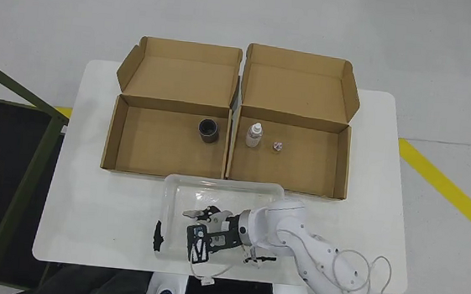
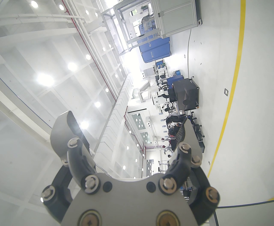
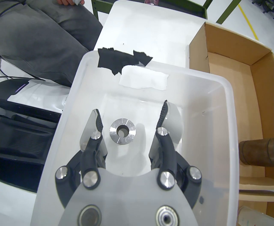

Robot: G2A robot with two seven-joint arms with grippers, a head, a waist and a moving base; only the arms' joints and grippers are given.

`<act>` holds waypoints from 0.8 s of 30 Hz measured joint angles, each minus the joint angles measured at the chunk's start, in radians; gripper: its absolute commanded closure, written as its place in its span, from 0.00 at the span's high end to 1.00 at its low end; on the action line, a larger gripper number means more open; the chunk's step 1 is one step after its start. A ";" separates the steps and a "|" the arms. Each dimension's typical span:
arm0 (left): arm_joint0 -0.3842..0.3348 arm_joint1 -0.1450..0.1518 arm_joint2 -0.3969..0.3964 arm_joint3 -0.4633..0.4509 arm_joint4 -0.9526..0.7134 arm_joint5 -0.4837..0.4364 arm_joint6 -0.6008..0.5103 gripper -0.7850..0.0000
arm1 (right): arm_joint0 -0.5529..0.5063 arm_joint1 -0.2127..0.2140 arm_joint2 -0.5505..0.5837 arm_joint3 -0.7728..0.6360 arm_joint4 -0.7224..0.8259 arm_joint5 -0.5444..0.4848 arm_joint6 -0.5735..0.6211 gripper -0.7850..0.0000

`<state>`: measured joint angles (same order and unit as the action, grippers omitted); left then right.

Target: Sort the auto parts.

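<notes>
The right end effector (image 3: 130,116) hangs open inside the bin (image 3: 227,85), jaws still well above the metal ring (image 3: 122,131) on the bin's floor. Beyond the bin, the cardboard boxes (image 1: 156,136) already hold a dark cylinder (image 1: 209,130), a bottle (image 1: 254,134) and a small part (image 1: 278,146), so seemingly only this ring remains. The left end effector (image 2: 126,118) is open and empty.

The ring (image 3: 122,131) is bright, glossy machined metal. The bin (image 3: 232,102) is smooth, translucent white plastic, patched with torn matt black tape (image 3: 116,62); the box (image 3: 198,53) is matt brown cardboard.
</notes>
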<state>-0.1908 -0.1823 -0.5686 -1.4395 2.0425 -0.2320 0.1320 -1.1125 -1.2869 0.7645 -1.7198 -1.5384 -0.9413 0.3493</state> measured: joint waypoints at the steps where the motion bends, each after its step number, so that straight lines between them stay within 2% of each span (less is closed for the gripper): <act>1: 0.000 0.000 0.000 0.000 0.000 0.000 0.000 1.00 | 0.002 0.000 -0.003 0.004 0.000 -0.001 0.001 0.62; 20: 0.000 0.000 0.000 0.000 0.000 0.000 0.000 1.00 | 0.059 -0.011 -0.069 0.105 -0.022 0.008 0.000 0.49; 24: 0.000 0.000 0.000 0.000 0.000 0.000 0.000 1.00 | 0.063 -0.012 -0.080 0.117 -0.025 0.013 -0.004 0.41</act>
<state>-0.1908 -0.1823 -0.5686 -1.4395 2.0425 -0.2320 0.1320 -1.0499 -1.2993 0.6849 -1.6024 -1.5629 -0.9286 0.3449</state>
